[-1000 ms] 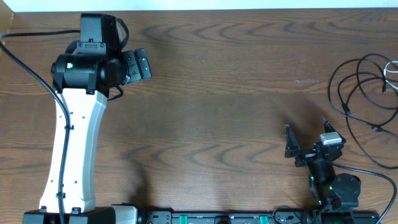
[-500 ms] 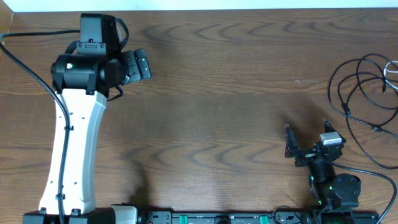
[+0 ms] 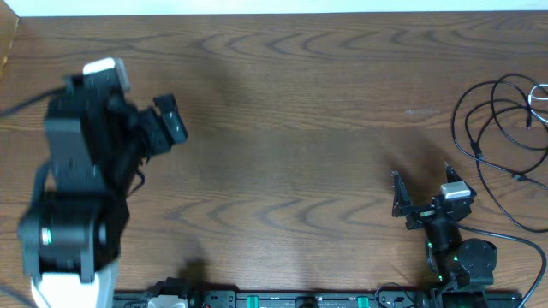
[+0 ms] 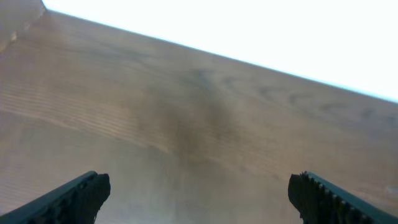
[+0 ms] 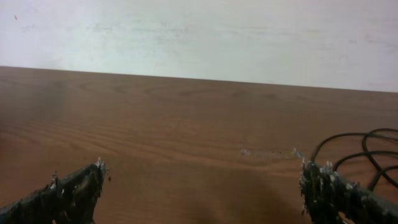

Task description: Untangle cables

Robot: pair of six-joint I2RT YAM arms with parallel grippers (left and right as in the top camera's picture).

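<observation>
Wood table (image 3: pixel 300 128), cables (image 3: pixel 497 111) unmoved, left arm (image 3: pixel 77 171) pulled back, left fingers (image 4: pixel 74 196) and right fingers (image 5: pixel 68 193) wide open.

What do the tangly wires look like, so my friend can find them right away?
Start with the big brown wooden table and go to its right edge, past the right gripper. There lie the cables, thin black cords in loose overlapping loops. Nothing else there is so thin and curly, and no gripper holds them.

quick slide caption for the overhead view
Overhead: loose black cables lie at the right edge of the wooden table; left gripper and right gripper both open, empty, apart from them.
</observation>
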